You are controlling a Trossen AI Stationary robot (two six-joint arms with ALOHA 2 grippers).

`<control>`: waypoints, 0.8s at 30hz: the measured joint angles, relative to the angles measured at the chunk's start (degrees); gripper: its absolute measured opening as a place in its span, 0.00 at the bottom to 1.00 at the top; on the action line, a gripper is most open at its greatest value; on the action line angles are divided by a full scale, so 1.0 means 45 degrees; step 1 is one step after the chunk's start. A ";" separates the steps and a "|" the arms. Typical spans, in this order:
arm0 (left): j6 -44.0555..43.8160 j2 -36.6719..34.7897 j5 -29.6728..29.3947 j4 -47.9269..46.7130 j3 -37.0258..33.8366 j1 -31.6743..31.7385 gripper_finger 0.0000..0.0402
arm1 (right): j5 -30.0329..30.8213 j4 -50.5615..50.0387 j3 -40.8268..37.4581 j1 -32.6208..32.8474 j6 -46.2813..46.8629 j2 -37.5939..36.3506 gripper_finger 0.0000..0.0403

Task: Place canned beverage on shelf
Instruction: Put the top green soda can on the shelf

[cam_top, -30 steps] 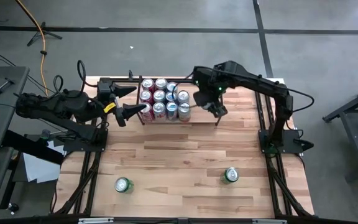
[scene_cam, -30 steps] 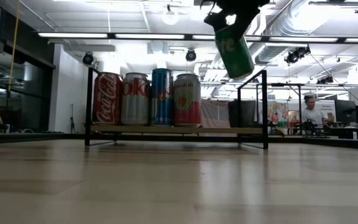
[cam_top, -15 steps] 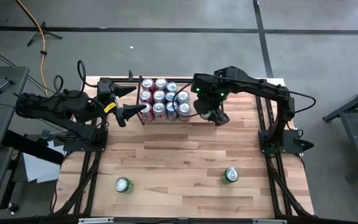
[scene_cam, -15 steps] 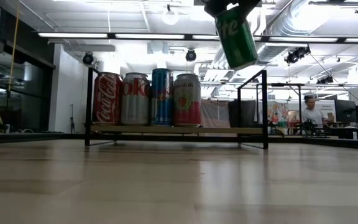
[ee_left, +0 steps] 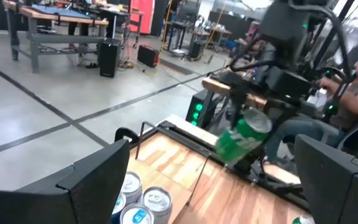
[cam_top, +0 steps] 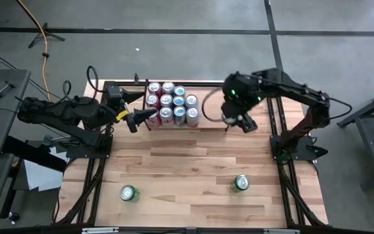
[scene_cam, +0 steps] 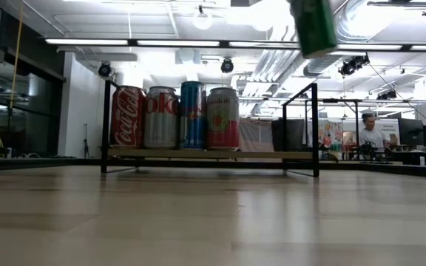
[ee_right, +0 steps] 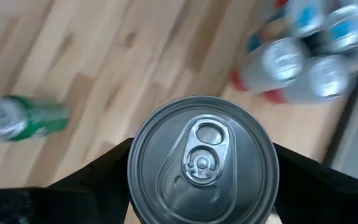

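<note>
Above the far right part of the counter, the right claw pinches a green can by its sides, holding it in the air just off the right end of the shelf. In the right wrist view the can's silver lid fills the space between the two dark fingers, which press on either side of it. From the low camera the can hangs high, above the top rail of the shelf and slightly tilted.

The shelf sits at the far edge of the counter, near the middle. Its left half is packed with cans: red, silver and blue ones stand upright in rows, touching one another. The right half of its wood base lies bare.

The left claw hovers just beside the left end of the shelf, its fingers spread wide with nothing between them. Its wrist camera looks past those fingers at the green can held by the other arm.

On the near part of the counter, two more green cans wait well apart: one near the left, one near the right.

In the room behind the counter, a person sits at a desk far to the right.
</note>
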 joint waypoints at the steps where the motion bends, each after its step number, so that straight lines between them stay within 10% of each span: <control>1: -0.0023 0.0101 -0.0011 0.0006 0.0000 0.0000 0.91 | -0.0047 0.0163 -0.0681 0.0198 0.0171 -0.0361 0.71; 9: -0.0413 0.0434 -0.0052 0.0092 0.0000 0.0000 0.91 | -0.0173 0.5523 -0.4602 0.0708 0.0347 -0.2401 0.71; 24: -0.0437 0.0424 -0.0054 0.0113 0.0000 0.0000 0.91 | -0.1604 0.9462 -0.8150 -0.1802 -0.1386 -0.1373 0.71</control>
